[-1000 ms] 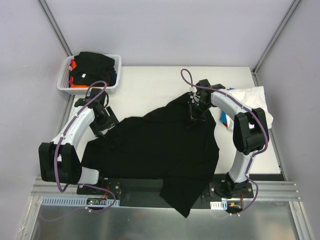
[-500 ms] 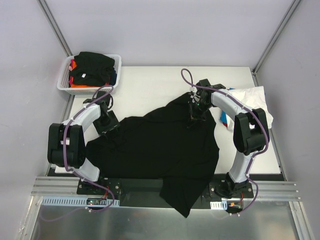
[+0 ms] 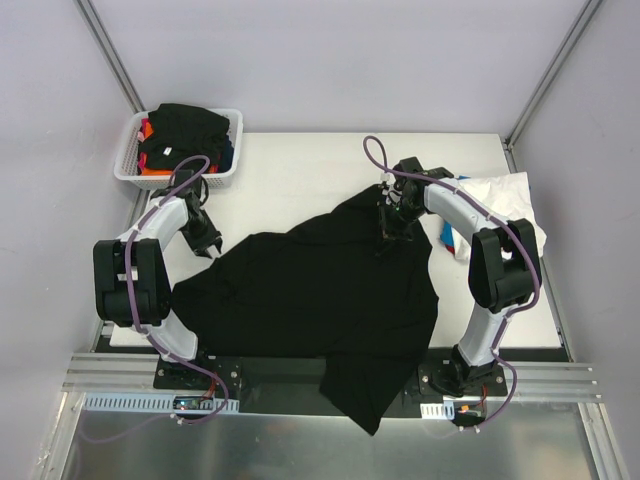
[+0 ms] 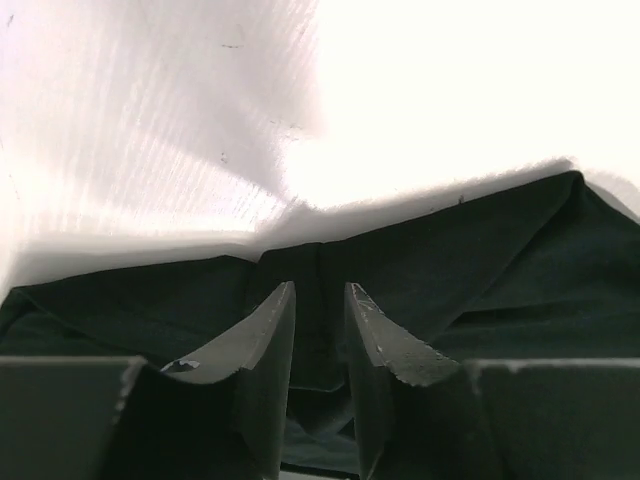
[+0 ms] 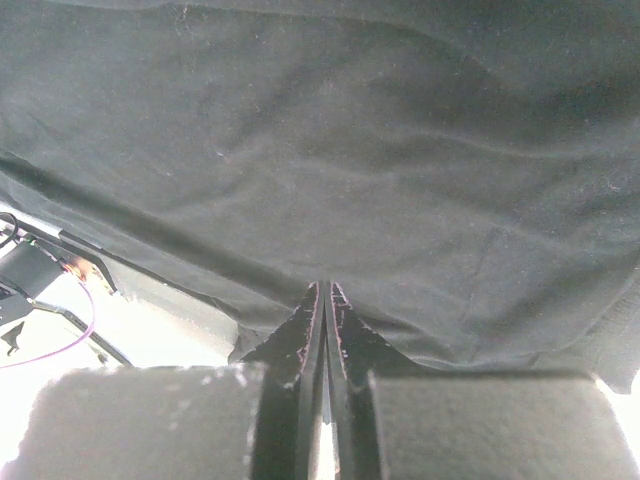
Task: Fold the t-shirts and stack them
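Black soft cloth covers the middle of the white bench (image 3: pixel 300 165): a large black t-shirt (image 3: pixel 320 290) lies spread but rumpled, one end spilling over the near edge between the arm bases; it looks to be at the laying-out step, not yet folded. The right tool (image 3: pixel 390 232) hovers over the shirt's far right part with its jaws pressed fully together on nothing, and in the right wrist view the cloth lies spread below the closed tips; that tool is probably just waiting over this side. The left tool (image 3: pixel 207 243) is low over the bench at the shirt's far left corner; in its wrist view the two fingers (image 4: pixel 265 350) stand a narrow gap apart with the hem lying across and just beyond them, and I cannot tell whether cloth is caught between them; the likely aim is to take that corner and stretch it flat. At the far left corner stands a white mesh plastic basket (image 3: pixel 135 172) heaped with more t-shirts (image 3: pixel 185 135), black on top, with orange, red and blue beneath; a crumpled white shirt (image 3: pixel 505 200) lies at the bench's right edge, near the right arm and well apart from the left tool.
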Controlling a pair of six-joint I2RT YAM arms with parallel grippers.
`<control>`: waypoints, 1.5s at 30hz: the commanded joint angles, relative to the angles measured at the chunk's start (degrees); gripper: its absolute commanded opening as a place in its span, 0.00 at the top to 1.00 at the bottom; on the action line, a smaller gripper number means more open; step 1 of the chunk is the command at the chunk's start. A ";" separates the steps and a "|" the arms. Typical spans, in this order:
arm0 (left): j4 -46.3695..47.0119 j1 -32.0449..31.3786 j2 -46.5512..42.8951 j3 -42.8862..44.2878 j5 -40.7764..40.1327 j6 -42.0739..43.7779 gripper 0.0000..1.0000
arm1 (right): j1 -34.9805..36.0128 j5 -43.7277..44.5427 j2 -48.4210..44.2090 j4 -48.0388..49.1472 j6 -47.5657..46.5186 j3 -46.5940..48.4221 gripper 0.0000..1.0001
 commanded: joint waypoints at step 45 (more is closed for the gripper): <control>-7.46 0.26 -3.97 9.49 3.88 1.75 1.00 | 0.25 0.13 -2.80 -1.11 -0.84 -0.42 0.99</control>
